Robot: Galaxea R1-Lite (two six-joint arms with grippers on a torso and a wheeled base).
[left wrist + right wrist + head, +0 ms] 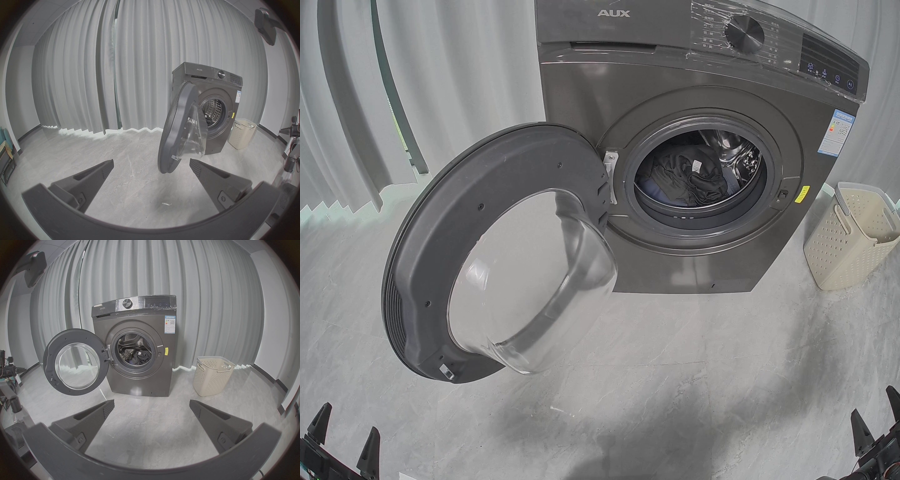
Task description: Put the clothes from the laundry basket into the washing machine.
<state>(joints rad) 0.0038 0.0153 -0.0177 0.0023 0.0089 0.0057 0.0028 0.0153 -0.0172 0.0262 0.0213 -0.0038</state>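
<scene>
Wedge-fingered left gripper (151, 161) and right gripper (151, 401), both spread; crumpled dark clothes (684, 176) inside washing machine (650, 87); perforated laundry basket (842, 257) beside.

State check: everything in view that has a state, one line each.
Door: swung wide open.
Clothes: dark heap inside the washer.
Basket: upright on the floor, right of the washer; no clothes show above its rim.
Left gripper: open, empty.
Right gripper: open, empty.
</scene>
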